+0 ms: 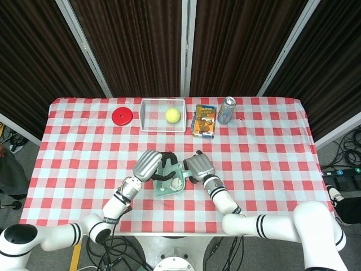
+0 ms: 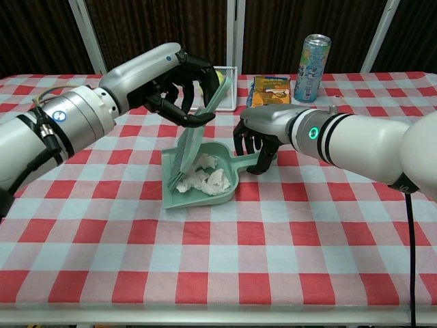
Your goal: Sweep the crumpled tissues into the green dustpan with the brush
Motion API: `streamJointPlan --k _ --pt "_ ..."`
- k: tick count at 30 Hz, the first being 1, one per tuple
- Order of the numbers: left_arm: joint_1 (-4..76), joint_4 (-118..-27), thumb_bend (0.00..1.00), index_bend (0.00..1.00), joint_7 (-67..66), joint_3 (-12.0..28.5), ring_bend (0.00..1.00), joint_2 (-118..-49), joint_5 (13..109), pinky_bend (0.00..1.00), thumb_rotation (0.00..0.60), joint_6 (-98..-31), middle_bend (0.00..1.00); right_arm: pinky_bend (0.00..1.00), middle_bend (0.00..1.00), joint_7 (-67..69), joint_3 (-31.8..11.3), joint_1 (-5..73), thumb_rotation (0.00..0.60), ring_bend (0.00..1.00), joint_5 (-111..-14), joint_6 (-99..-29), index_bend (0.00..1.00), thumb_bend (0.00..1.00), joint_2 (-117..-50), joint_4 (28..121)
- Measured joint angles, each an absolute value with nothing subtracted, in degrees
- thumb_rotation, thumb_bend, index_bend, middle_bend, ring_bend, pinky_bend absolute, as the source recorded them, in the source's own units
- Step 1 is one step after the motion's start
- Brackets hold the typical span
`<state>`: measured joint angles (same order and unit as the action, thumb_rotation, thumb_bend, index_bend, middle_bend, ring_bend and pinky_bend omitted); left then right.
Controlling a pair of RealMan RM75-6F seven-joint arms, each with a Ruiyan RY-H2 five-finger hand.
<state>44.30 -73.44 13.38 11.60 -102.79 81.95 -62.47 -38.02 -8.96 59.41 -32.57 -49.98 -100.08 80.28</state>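
The green dustpan (image 2: 179, 196) (image 1: 162, 192) lies near the table's front middle with white crumpled tissues (image 2: 203, 179) (image 1: 176, 183) inside it. My left hand (image 2: 179, 87) (image 1: 148, 165) holds the green brush (image 2: 194, 131) tilted, with its bristle end down in the pan beside the tissues. My right hand (image 2: 263, 134) (image 1: 195, 167) grips the dustpan's handle at the pan's right end. In the head view the brush is mostly hidden under the left hand.
Along the far edge stand a red disc (image 1: 122, 116), a clear tray (image 1: 151, 123) with a yellow tennis ball (image 1: 172, 115), a snack packet (image 1: 205, 120) and a drinks can (image 1: 227, 109). Checked tablecloth spreads on both sides of the pan.
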Motion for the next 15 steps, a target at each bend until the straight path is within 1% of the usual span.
streamJointPlan --k 3,8,12,15 --pt "44.23 -73.71 0.51 0.56 12.57 11.56 0.63 -102.1 82.19 0.87 0.6 -62.75 0.58 0.15 0.59 -37.9 -8.88 59.3 0.6 0.31 -32.71 -50.43 0.6 0.38 -100.27 80.17" --pt "43.7 -74.61 0.51 0.56 11.64 11.02 0.62 -100.67 82.92 0.87 0.6 -63.71 0.58 0.15 0.52 -38.45 -8.82 59.31 0.6 0.26 -32.21 -51.1 0.41 0.27 -100.29 80.38" --pt "43.25 -75.03 0.51 0.56 10.56 10.46 0.62 -99.3 83.66 0.87 0.6 -64.42 0.58 0.15 0.43 -39.19 -8.63 59.27 0.6 0.21 -31.9 -52.17 0.27 0.12 -100.36 81.06" --pt "42.77 -75.34 0.51 0.56 10.49 10.4 0.62 -98.17 83.78 0.87 0.6 -65.03 0.58 0.15 0.35 -39.53 -8.51 59.11 0.6 0.17 -32.06 -53.1 0.17 0.07 -100.27 81.77"
